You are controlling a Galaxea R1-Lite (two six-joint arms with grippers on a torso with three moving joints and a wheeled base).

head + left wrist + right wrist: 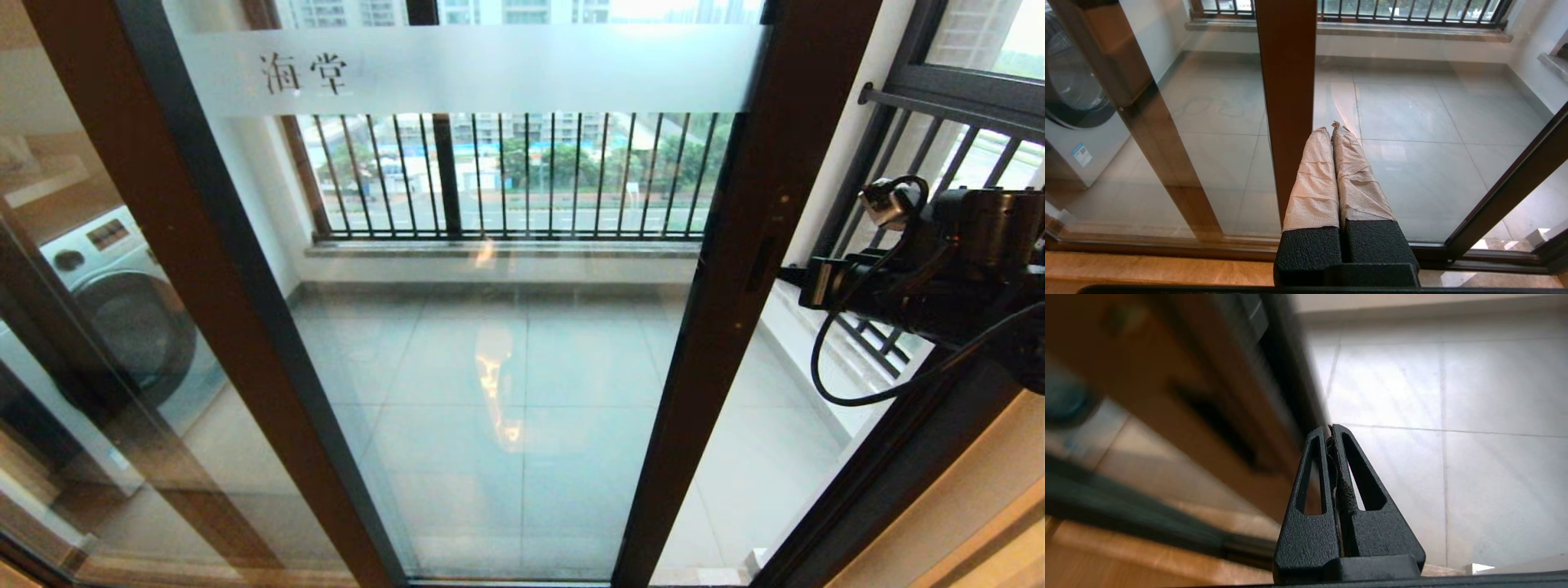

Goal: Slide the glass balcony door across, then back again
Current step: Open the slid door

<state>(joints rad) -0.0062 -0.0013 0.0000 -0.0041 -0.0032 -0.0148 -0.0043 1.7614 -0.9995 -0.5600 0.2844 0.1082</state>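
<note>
The door (490,327) is standing partly slid across, a gap showing past its right stile, where the right gripper (1331,430), fingers pressed together on nothing, is working the edge, while the left gripper (1333,128) is hanging parked, closed.

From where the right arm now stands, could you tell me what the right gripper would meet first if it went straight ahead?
Probably the glass balcony door: the shut right gripper points at its brown stile edge, though depth there is unclear.

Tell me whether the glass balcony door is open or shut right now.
Partly open: the frosted-band, dark-framed glass balcony door has its lock-side stile standing clear of the right jamb, with bare balcony tiles showing through the gap.
</note>
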